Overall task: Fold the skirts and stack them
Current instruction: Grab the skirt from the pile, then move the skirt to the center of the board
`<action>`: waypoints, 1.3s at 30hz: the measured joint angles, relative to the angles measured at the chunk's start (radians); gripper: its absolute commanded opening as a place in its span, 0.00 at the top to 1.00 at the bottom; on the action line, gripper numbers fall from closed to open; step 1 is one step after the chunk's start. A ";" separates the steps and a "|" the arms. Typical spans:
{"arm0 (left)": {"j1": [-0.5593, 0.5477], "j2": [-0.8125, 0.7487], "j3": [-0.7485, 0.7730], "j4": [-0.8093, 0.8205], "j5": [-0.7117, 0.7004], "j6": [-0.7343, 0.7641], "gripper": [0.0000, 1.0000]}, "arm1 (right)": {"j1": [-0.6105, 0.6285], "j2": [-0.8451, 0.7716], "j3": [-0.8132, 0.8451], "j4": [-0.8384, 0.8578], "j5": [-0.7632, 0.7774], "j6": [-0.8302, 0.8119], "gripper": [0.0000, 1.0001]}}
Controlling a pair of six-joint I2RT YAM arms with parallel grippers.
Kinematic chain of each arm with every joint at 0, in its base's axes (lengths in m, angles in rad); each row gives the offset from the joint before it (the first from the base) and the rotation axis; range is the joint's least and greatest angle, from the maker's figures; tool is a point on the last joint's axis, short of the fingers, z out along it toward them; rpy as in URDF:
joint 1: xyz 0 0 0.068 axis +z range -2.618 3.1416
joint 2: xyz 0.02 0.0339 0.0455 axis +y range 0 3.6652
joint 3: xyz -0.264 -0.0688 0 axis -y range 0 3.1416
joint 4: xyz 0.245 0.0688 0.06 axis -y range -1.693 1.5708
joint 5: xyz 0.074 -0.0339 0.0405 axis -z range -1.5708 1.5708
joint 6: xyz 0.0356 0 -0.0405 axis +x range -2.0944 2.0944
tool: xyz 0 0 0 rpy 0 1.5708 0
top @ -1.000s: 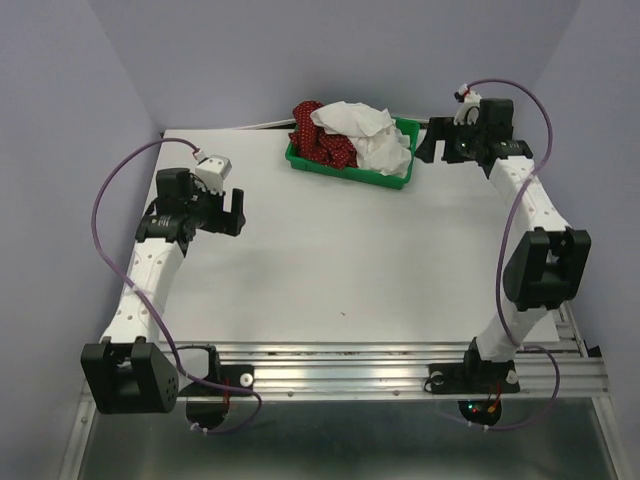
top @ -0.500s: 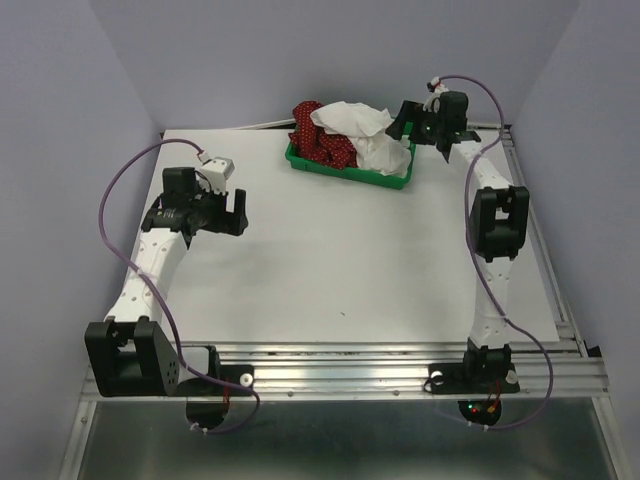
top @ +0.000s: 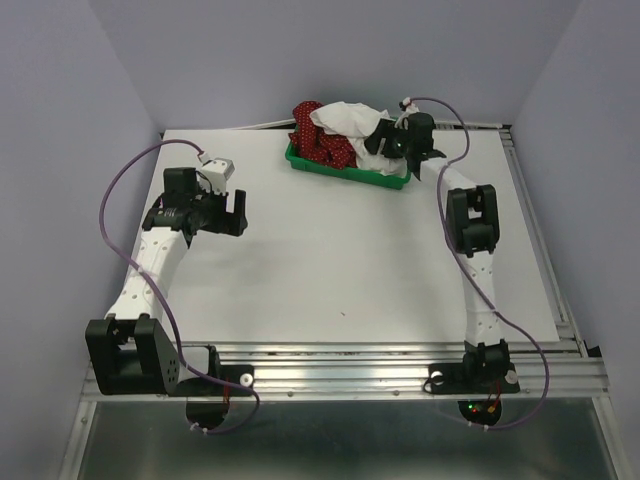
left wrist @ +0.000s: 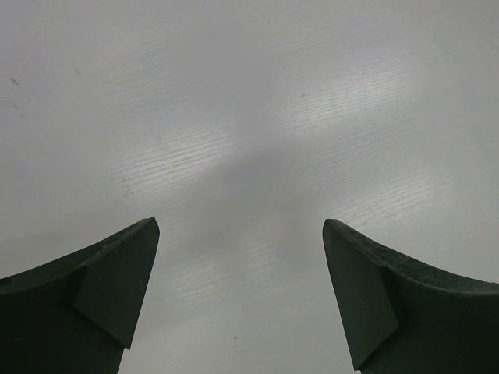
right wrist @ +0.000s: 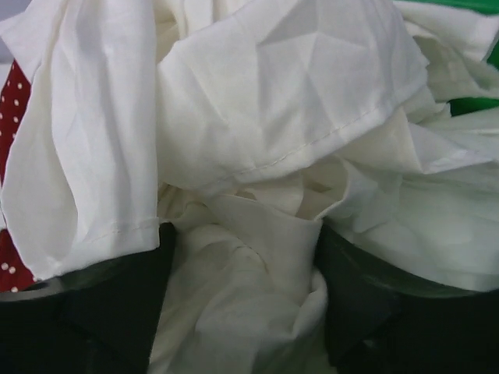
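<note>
The white skirt [top: 345, 118] and the dark red dotted skirt [top: 318, 142] lie crumpled together in the green tray [top: 345, 168] at the table's back. My right gripper [top: 385, 140] is down in the white skirt [right wrist: 296, 117], open, with folds of cloth between its fingers [right wrist: 117, 304]. A strip of the red skirt [right wrist: 12, 109] shows at the left of the right wrist view. My left gripper [top: 236, 212] is open and empty over bare table at the left, and in the left wrist view [left wrist: 240, 288] only the table shows between its fingers.
The white table [top: 330, 260] fills the middle of the top view. Purple walls stand on three sides. A metal rail [top: 350, 370] with the arm bases runs along the near edge. Purple cables loop from both wrists.
My right arm has swung left from the back right corner and its gripper has gone down into the white skirt in the tray. The left arm has hardly moved.
</note>
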 measured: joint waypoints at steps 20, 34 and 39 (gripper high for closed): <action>0.000 -0.054 0.003 0.000 0.019 -0.014 0.01 | 0.009 -0.362 0.098 -0.099 -0.096 0.026 0.99; 0.000 -0.214 0.043 0.015 0.092 0.032 0.01 | 0.079 -0.936 -0.247 -0.117 -0.317 0.018 0.99; 0.000 -0.244 0.038 0.013 0.134 0.089 0.01 | 0.124 -1.023 -0.647 -0.226 -0.373 -0.072 0.99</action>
